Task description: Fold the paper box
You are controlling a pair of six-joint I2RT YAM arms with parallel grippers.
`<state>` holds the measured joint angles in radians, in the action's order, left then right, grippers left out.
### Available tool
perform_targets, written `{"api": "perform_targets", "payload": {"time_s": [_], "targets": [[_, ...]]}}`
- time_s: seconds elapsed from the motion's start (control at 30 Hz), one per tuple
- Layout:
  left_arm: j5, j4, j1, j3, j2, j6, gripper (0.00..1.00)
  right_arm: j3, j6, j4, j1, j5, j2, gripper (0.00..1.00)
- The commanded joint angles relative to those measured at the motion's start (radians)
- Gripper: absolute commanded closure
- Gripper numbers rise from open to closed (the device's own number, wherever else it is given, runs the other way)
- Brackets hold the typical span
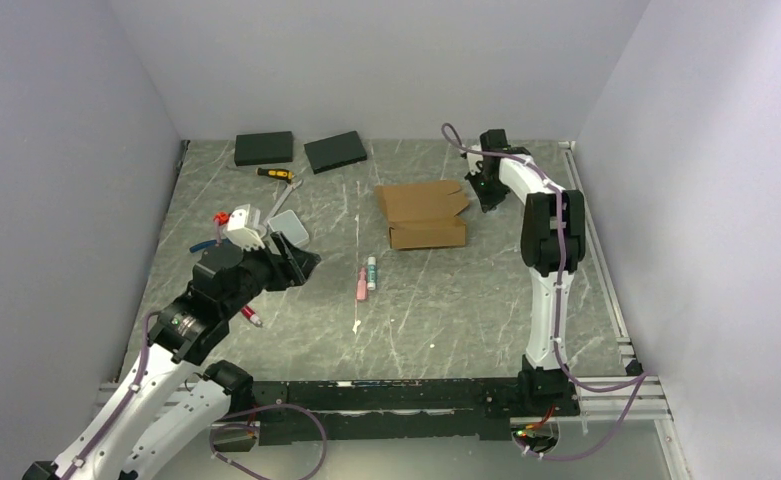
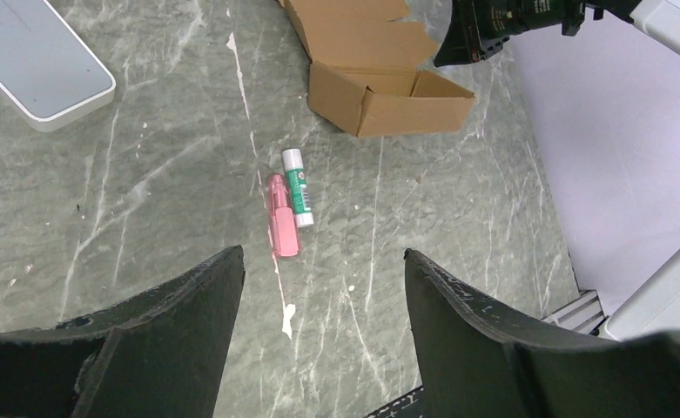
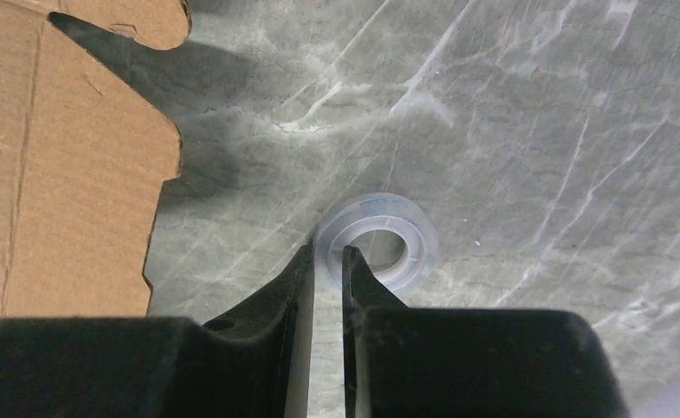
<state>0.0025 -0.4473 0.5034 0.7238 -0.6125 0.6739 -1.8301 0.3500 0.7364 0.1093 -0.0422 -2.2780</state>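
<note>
The paper box [image 1: 421, 215] is brown cardboard, partly formed: its front walls stand up and its lid flap lies flat behind. It also shows in the left wrist view [image 2: 380, 96], and its flap edge in the right wrist view [image 3: 66, 174]. My right gripper [image 1: 486, 195] is down on the table just right of the flap. Its jaws [image 3: 327, 252] are nearly together on the wall of a clear tape roll [image 3: 410, 231], one finger inside the hole and one outside. My left gripper [image 1: 301, 258] hovers open [image 2: 323, 257] over bare table, well left of the box.
Two black slabs [image 1: 264, 148] [image 1: 335, 151] lie at the back left, with a yellow-handled screwdriver [image 1: 276, 174] near them. A white flat tray [image 2: 40, 70] sits left of centre. A pink marker [image 2: 282, 226] and a glue stick [image 2: 299, 187] lie in front of the box.
</note>
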Motion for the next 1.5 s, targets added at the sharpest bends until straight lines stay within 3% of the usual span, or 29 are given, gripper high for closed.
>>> {"api": "perform_targets", "payload": {"time_s": [0.0,0.13,0.73,0.97,1.47], "targets": [[0.001,0.003,-0.003,0.005,0.007,0.004,0.27,0.025,-0.053,0.063,-0.060,0.198,0.006,1.00],[0.001,0.011,-0.003,0.002,0.003,0.007,0.27,0.042,-0.076,0.036,-0.092,0.291,0.054,1.00],[0.000,0.012,-0.003,0.005,0.000,0.008,0.27,0.100,-0.093,-0.049,-0.103,0.307,0.191,1.00],[0.001,0.020,-0.004,0.003,-0.008,0.007,0.27,0.072,-0.107,-0.025,-0.103,0.405,0.230,1.00],[0.015,0.039,-0.003,0.002,-0.021,0.013,0.28,0.119,-0.097,0.056,0.061,0.536,0.349,1.00]]}}
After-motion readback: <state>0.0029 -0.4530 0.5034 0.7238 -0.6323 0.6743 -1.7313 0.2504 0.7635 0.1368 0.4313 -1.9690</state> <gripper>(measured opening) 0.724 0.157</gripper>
